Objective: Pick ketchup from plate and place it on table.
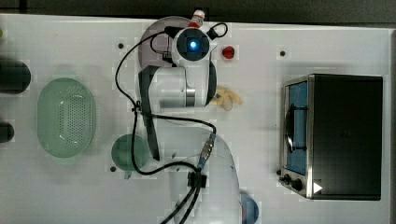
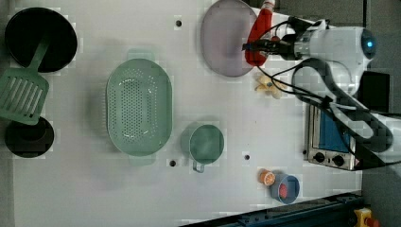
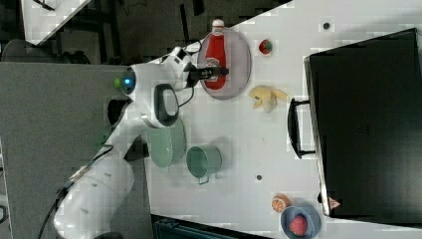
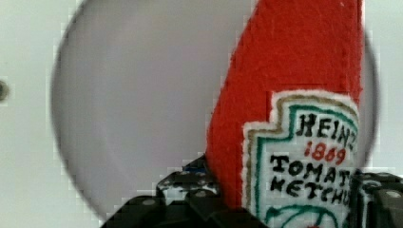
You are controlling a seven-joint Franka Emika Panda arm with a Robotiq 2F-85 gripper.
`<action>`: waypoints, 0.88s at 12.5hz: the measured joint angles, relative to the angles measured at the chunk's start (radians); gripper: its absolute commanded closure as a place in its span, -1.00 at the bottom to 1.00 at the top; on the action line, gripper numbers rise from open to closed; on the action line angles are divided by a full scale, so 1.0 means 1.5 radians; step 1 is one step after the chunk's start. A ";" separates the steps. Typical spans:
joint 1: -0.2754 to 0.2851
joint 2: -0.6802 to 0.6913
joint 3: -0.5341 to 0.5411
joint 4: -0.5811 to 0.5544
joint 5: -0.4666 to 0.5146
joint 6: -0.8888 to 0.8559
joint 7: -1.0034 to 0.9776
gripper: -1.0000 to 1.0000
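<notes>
Step in hand: I read this as the lift itself; the ketchup bottle (image 3: 215, 59) is held above the plate (image 3: 241, 59), in the upper middle of the right view, already lifted.
Claw: my gripper (image 4: 280, 202) stands part-way closed, a finger (image 4: 190, 190) on each side of the bottle's labelled lower body, pressing it as far as I can judge.
Bottle place: its white cap (image 2: 268, 4) overhangs the plate rim at the upper edge of the left view.
Next move: I judge a carry off the plate to bare table (image 2: 227, 113).
Edges: the table's edge is close beside the plate.
Open room: the banana (image 2: 267, 86) and strawberry (image 3: 265, 47) sit near; clear white lies between plate and green cup (image 2: 206, 143).
</notes>
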 measured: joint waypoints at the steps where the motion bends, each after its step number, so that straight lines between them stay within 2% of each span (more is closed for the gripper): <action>1: 0.000 -0.022 0.000 0.000 0.000 -0.020 0.005 -0.27; 8: -0.007 -0.235 -0.009 -0.014 -0.004 -0.261 0.071 -0.27; 11: -0.020 -0.320 -0.013 -0.048 -0.001 -0.285 0.117 -0.27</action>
